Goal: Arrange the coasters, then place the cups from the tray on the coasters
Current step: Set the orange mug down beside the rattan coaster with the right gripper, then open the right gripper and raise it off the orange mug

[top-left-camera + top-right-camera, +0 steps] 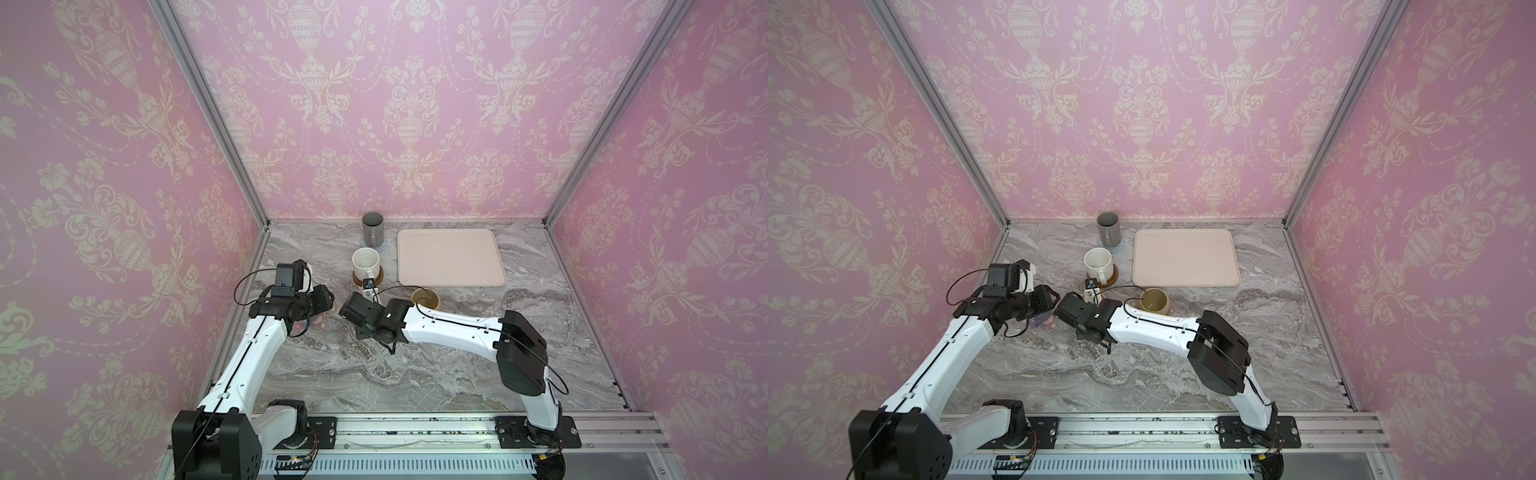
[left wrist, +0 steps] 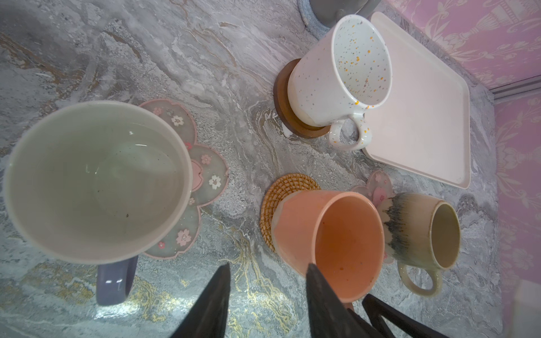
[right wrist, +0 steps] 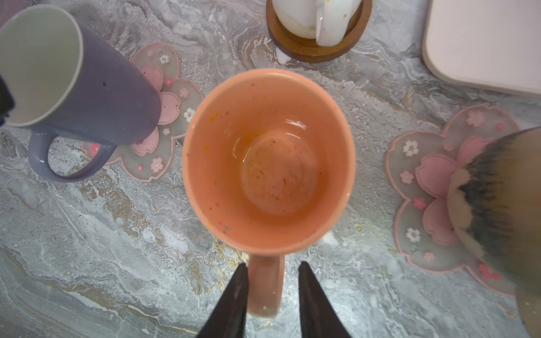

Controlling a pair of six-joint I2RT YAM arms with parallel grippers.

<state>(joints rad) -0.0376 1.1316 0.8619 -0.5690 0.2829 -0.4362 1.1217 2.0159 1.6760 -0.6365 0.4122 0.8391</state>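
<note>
The peach-orange cup (image 3: 268, 158) stands on the tan rattan coaster (image 2: 288, 187). My right gripper (image 3: 273, 263) straddles its handle, open: one finger touches it, the other stands a little apart. My left gripper (image 2: 268, 264) is open over bare marble beside the lavender cup (image 2: 93, 181), which sits on a flower coaster (image 2: 207, 172). The speckled white cup (image 1: 365, 262) is on the brown disc (image 2: 282, 96). The dark grey cup (image 1: 372, 230) is on the light-blue coaster (image 1: 384, 245). The beige-yellow cup (image 1: 425, 298) rests on the other flower coaster (image 3: 424, 187). The tray (image 1: 451, 257) holds nothing.
The tray lies at the back right of the marble table, close to the speckled cup's handle. Pink papered walls with metal posts enclose the table on three sides. Both arms meet left of centre, their wrists close together.
</note>
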